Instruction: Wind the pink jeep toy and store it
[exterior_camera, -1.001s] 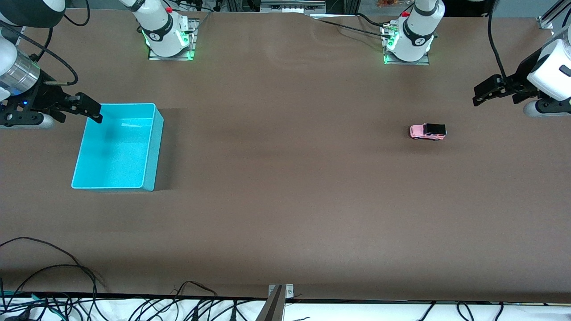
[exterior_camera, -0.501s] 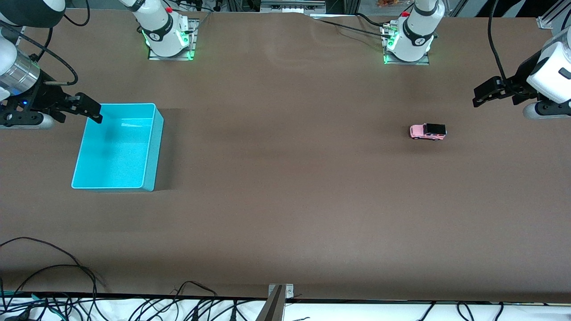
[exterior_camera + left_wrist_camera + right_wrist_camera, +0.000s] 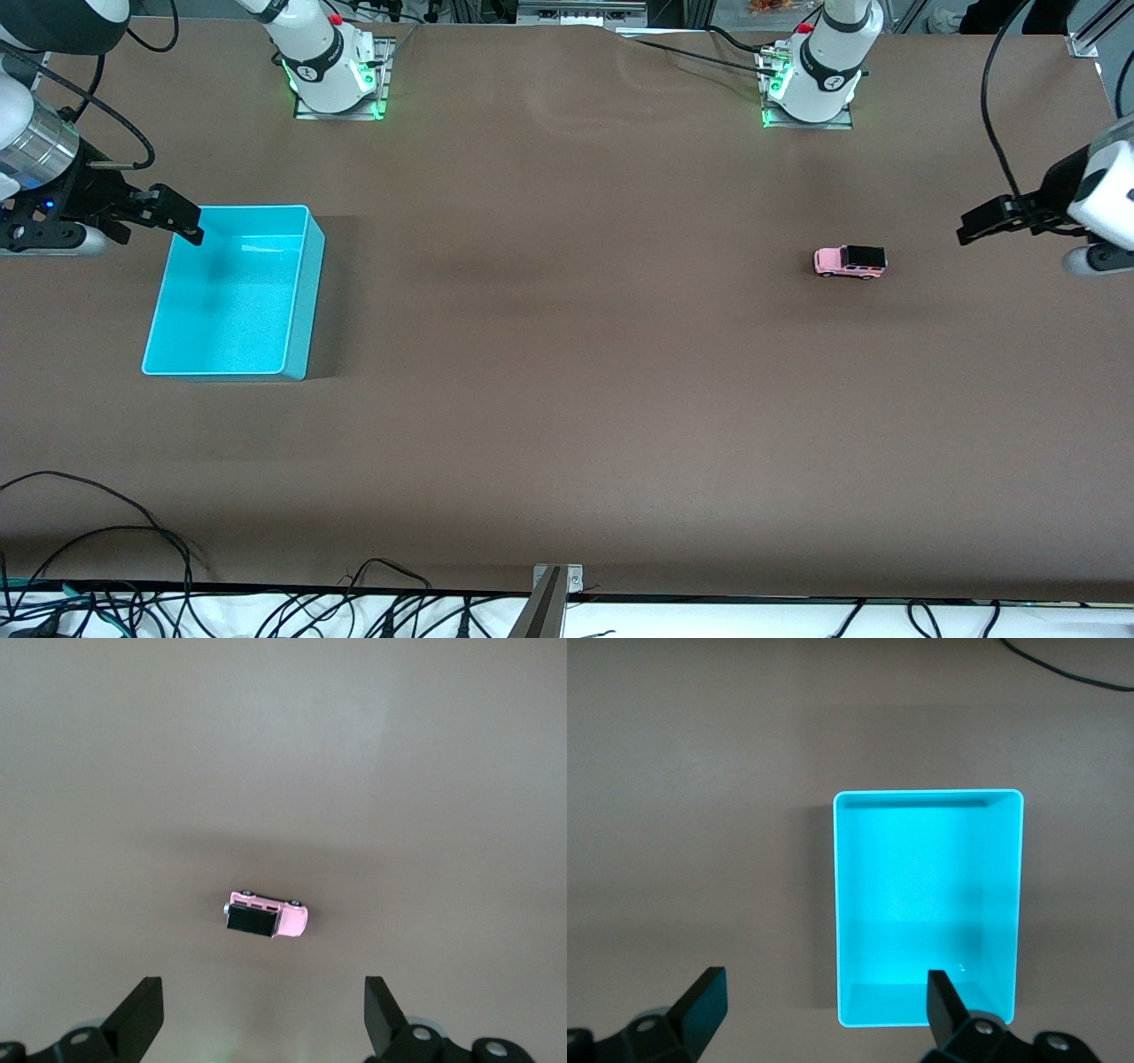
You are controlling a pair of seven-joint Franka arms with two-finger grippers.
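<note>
Pink jeep toy (image 3: 850, 261) stands on its wheels on the bare brown table (image 3: 567, 399), toward the left arm's end, and nothing touches it. We see our left gripper (image 3: 983, 221) up in the air near the toy, over the table strip at that end. In the left wrist view the toy (image 3: 266, 916) lies ahead of the two wide-apart fingers (image 3: 137, 1014), so we judge this arm is lining up for the pick; its jaws are fully spread and hold nothing. The turquoise bin (image 3: 232, 292) sits well apart from the toy, toward the right arm's end, and it looks empty (image 3: 928, 908). Our right gripper (image 3: 173, 217) waits over the bin's edge, jaws also wide open and empty, probably because the storing step happens there. In our judgement the task is at its very start: the toy is not yet grasped, not yet wound, not yet stored.
</note>
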